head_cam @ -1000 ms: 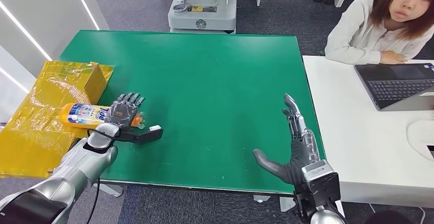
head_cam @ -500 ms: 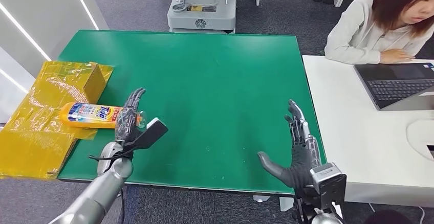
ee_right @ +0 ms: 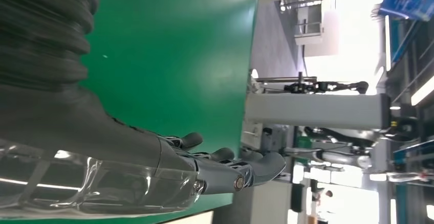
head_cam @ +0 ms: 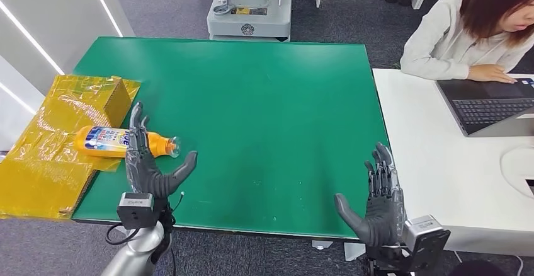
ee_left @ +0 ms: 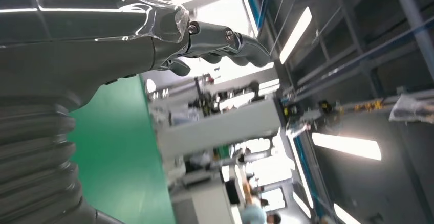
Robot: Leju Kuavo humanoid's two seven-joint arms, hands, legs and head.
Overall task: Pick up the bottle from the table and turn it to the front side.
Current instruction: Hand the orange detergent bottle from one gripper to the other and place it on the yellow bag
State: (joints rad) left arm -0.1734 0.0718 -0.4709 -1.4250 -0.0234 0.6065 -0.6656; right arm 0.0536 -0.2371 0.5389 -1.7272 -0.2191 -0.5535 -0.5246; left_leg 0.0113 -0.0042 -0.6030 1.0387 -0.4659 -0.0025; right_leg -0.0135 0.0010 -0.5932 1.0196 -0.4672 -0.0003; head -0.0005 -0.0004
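I counted one orange bottle (head_cam: 119,141), one yellow-wrapped box (head_cam: 60,143), one green table (head_cam: 264,99), one white desk (head_cam: 441,181), one laptop (head_cam: 488,104), one person (head_cam: 472,33).

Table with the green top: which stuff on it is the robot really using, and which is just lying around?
For the job:
- orange plastic bottle with a blue and white label, lying on its side
- left hand, open beside the bottle
- right hand, open

Just lying about:
- crinkly yellow plastic sheet
- brown cardboard box
- grey laptop on the white desk
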